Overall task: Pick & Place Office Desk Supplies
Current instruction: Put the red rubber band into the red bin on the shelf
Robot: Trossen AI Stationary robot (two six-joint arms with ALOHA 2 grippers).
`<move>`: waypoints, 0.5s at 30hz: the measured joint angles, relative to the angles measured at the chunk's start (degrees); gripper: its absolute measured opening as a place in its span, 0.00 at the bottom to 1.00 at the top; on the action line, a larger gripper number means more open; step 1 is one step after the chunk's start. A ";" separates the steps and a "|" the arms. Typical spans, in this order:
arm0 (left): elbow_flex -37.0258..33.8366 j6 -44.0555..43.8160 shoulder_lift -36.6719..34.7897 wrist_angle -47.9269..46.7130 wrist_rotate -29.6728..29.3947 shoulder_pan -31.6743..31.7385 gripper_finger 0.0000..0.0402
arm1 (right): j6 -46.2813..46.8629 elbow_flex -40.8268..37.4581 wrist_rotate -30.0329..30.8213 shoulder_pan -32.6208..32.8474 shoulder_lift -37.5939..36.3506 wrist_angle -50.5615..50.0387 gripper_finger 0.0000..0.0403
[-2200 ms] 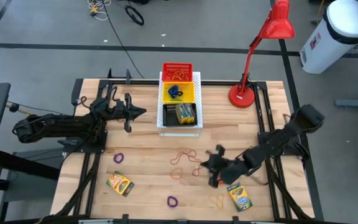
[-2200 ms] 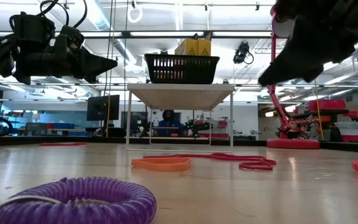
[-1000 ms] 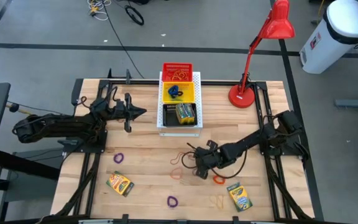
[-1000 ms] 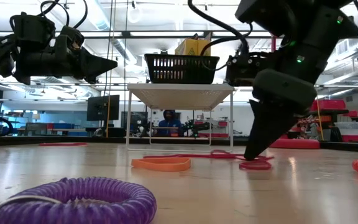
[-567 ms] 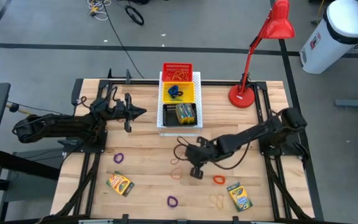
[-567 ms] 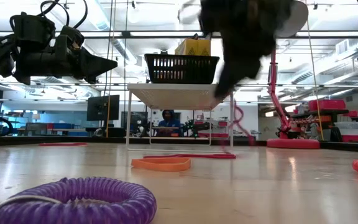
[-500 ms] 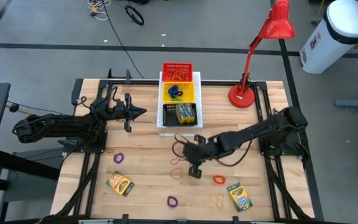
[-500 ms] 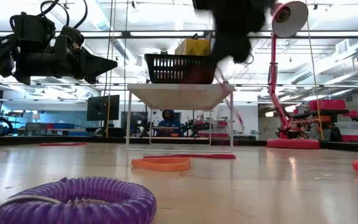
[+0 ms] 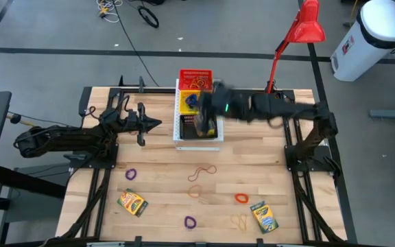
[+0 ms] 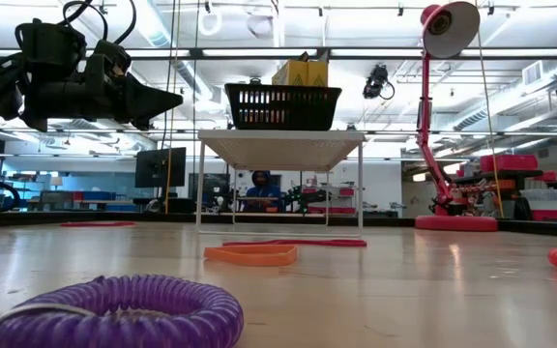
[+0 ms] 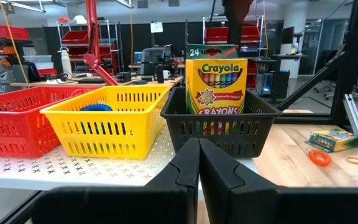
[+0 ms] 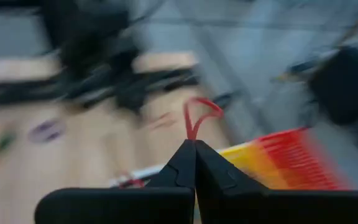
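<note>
A: Right pincer (image 12: 194, 144) first. We see it pressed together on a thin red rubber band (image 12: 199, 116), the loop sticking up past the tips. From above that arm reaches in from the right, its pincer (image 9: 204, 120) blurred over the row of baskets at the back of the bench (image 9: 156, 178).

B: Agreed. Which basket it's over we can't tell. We mark three on the white perforated board (image 11: 123, 168): red basket (image 11: 11, 121), yellow basket (image 11: 114, 118), black basket (image 11: 229, 127). A Crayola crayon box (image 11: 216, 90) stands upright in the black one, something blue sits in the yellow one.

A: Left pincer (image 11: 198, 163) is pressed together too, nothing between the fingers, hanging above the bench left of the baskets, pointing at them.

B: Loose supplies on the bench: purple loop (image 9: 130, 174), second purple loop (image 9: 190, 221), orange loop (image 9: 241, 198), a reddish rubber band (image 9: 203, 171), an orange band (image 9: 196, 191), left crayon box (image 9: 133, 202), right crayon box (image 9: 264, 217).

A: Red desk lamp (image 9: 290, 48) stands at the back right corner. Low view has a purple coil loop (image 10: 114, 309) close up.
</note>
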 joint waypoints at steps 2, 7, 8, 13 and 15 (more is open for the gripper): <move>0.00 -0.01 0.00 -0.02 0.00 0.01 0.03 | -3.06 1.90 0.02 -4.57 -0.09 1.60 0.01; 0.00 -0.01 0.00 -0.01 0.00 0.01 0.03 | -6.74 2.26 -9.84 -16.17 0.66 4.19 0.00; 0.00 0.00 0.00 -0.02 0.00 0.01 0.03 | -6.84 2.26 -11.38 -18.12 1.09 4.27 0.00; 0.02 -0.01 0.00 -0.01 0.00 0.01 0.03 | -7.00 2.24 -18.92 -24.26 5.38 6.03 0.00; 0.01 -0.01 0.00 0.00 0.00 0.01 0.03 | -7.09 2.22 -19.73 -25.38 7.16 6.55 0.00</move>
